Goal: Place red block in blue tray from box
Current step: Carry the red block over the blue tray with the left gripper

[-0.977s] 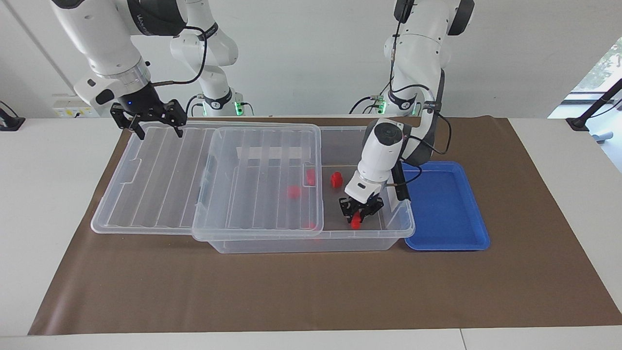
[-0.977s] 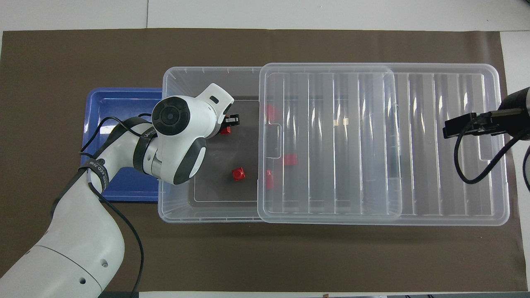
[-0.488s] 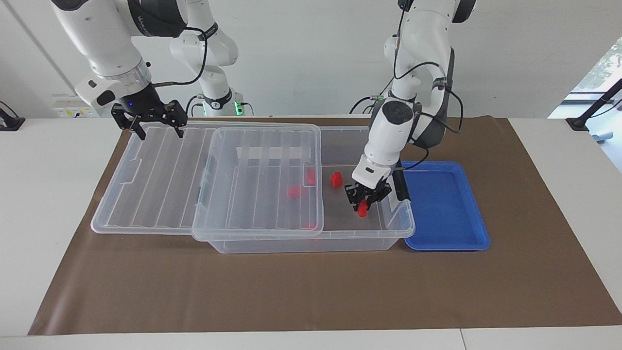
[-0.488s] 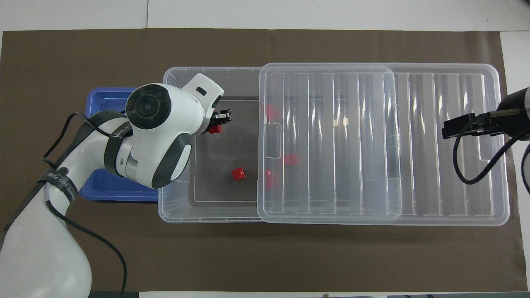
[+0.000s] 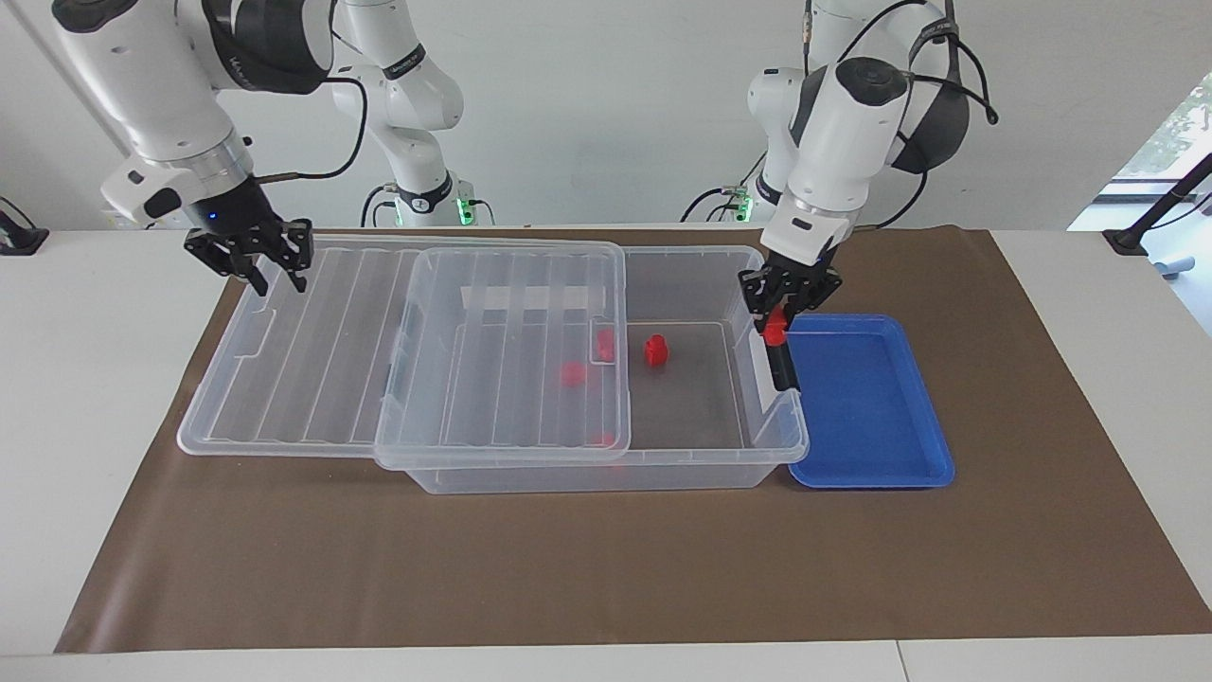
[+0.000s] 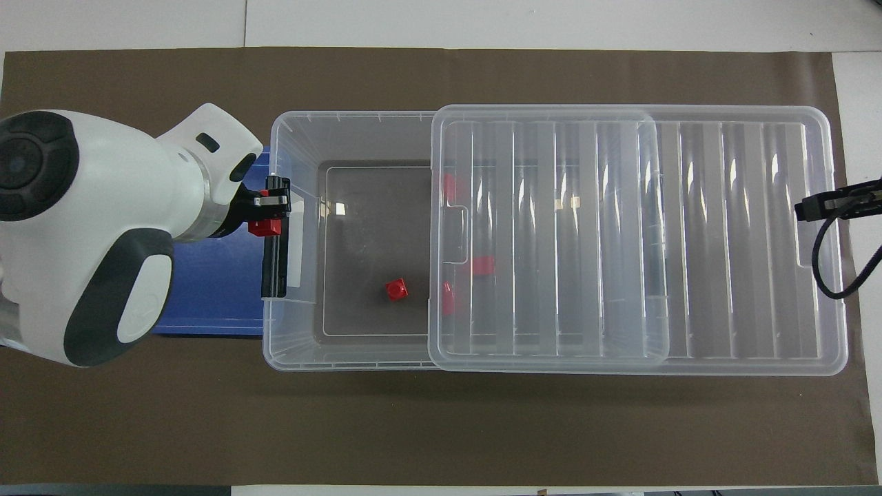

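Over the box [image 5: 757, 453] end wall by the blue tray [image 5: 866, 403], left gripper [image 5: 785, 305] pinching a red block [image 5: 775, 329], right gripper [image 5: 254, 254] closing at the lid's end, fingers still apart.

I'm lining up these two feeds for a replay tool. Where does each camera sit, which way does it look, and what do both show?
Facing view: high across the table, looking at the robots; both arms show, cut off at the top, left gripper holding a red block over the box's end wall beside the blue tray, right gripper at the lid's end.
Overhead view: above the robots' end, looking steeply down; the left arm's wrist and the right gripper's tip show.
Shared: box, lid, tray, blocks, half a turn apart.
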Controlling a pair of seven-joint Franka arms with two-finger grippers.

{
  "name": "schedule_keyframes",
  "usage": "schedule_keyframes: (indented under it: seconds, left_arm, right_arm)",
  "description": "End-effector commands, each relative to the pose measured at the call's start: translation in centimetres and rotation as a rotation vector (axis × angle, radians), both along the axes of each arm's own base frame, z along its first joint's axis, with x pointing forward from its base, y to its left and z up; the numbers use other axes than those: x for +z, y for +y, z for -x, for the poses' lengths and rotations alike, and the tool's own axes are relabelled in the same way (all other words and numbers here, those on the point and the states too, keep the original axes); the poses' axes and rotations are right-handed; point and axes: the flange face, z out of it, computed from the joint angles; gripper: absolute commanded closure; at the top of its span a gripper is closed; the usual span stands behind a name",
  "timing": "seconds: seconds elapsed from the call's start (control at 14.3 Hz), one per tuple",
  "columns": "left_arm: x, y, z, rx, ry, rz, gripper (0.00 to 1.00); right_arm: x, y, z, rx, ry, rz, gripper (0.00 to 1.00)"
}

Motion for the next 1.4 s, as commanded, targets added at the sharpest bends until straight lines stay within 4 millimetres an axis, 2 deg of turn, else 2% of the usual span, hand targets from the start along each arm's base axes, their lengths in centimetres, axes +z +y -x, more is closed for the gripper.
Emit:
schedule_keyframes:
  seconds: [0.0, 0.14, 0.28, 0.35, 0.49, 0.63, 0.77, 0.91, 1.12, 1.19, 1.26, 1.33]
  left_arm:
    - [-1.9, 5.0, -0.3, -0.062, 0.012, -0.038, 1.0]
    - [-5.2, 8.2, -1.0, -0.119, -0.026, -0.043, 1.0]
    - [-9.5, 10.5, -1.7, -0.138, -0.049, -0.048, 1.0]
    - [-11.2, 12.0, -2.3, -0.148, -0.073, -0.051, 1.0]
    - [-14.7, 13.0, -3.2, -0.169, -0.073, -0.054, 1.0]
    - [-16.9, 14.5, -4.0, -0.155, -0.082, -0.054, 1.0]
    - [-19.2, 14.9, -4.3, -0.164, -0.064, -0.054, 1.0]
    - [-20.5, 14.9, -4.2, -0.165, -0.063, -0.053, 1.0]
    - [-21.1, 14.9, -3.8, -0.165, -0.044, -0.054, 1.0]
    - [-21.1, 14.9, -3.8, -0.162, -0.043, -0.052, 0.55]
    - [-21.1, 14.9, -3.8, -0.163, -0.043, -0.053, 0.01]
    - [-20.9, 14.9, -3.9, -0.162, -0.04, -0.053, 0.0]
  right_arm:
    - [-1.9, -4.2, 0.5, 0.031, -0.038, 0.0, 1.0]
    - [-4.7, -8.8, -0.2, -0.011, -0.016, -0.011, 1.0]
    - [-6.5, -11.2, -0.5, -0.011, -0.013, -0.016, 1.0]
    - [-7.0, -11.4, -0.5, -0.016, -0.008, -0.018, 1.0]
    - [-9.0, -11.5, -0.5, -0.02, -0.002, -0.021, 1.0]
    - [-9.8, -11.5, -0.5, -0.021, -0.005, -0.02, 1.0]
    - [-10.2, -10.7, -0.8, -0.018, -0.003, -0.022, 1.0]
    - [-10.2, -8.0, -1.5, -0.036, 0.008, -0.028, 1.0]
    - [-10.1, -5.5, -2.1, -0.042, 0.011, -0.03, 1.0]
    - [-10.1, -4.2, -2.4, -0.06, 0.013, -0.033, 1.0]
    - [-10.1, -2.5, -2.6, -0.079, 0.019, -0.035, 1.0]
    - [-10.1, -1.3, -2.8, -0.095, 0.02, -0.035, 1.0]
